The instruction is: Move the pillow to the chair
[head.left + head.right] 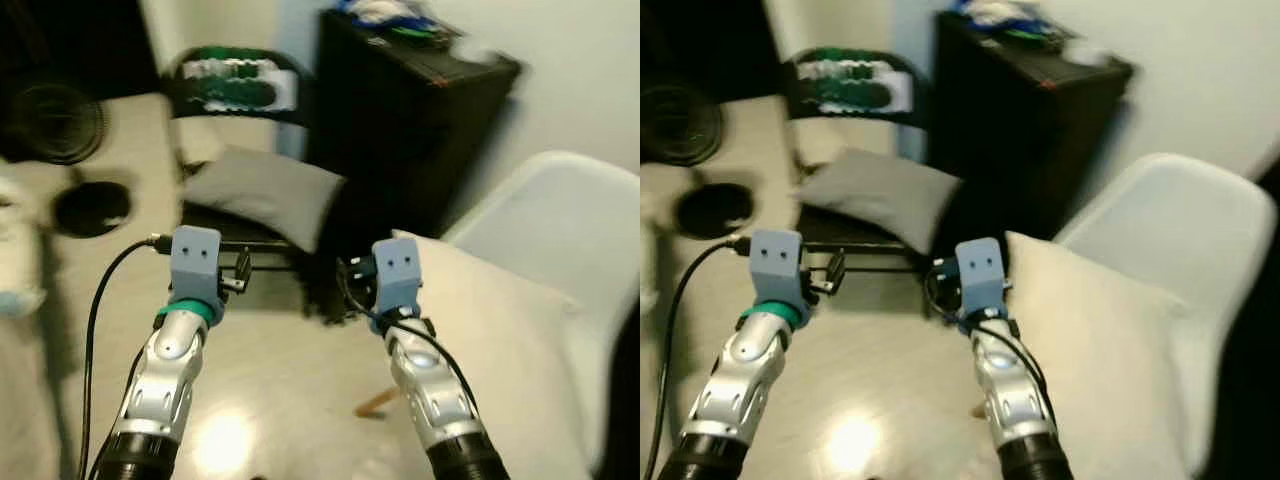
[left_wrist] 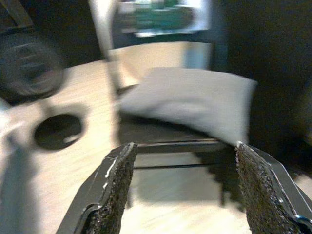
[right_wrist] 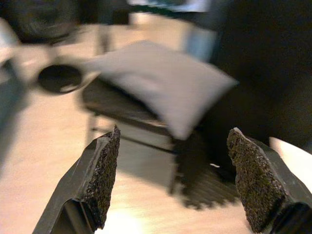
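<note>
A grey pillow [image 1: 265, 195] lies on the seat of a low black chair [image 2: 161, 134] straight ahead of me. To my right, a cream pillow [image 1: 500, 340] rests on a white shell chair [image 1: 570, 230]. Both arms are raised in front of me, and my right arm is just beside the cream pillow's near corner. In the left wrist view my left gripper [image 2: 184, 148] is open and points at the grey pillow [image 2: 195, 102] with nothing between its fingers. My right gripper [image 3: 174, 134] is open too and faces the same pillow [image 3: 161, 83] from a short distance.
A tall black cabinet [image 1: 400, 110] stands to the right of the black chair. A black fan [image 1: 55, 120] and a round dark base [image 1: 90, 207] sit on the floor to the left. Pale bare floor [image 1: 270, 370] lies between me and the chair. The frames are blurred.
</note>
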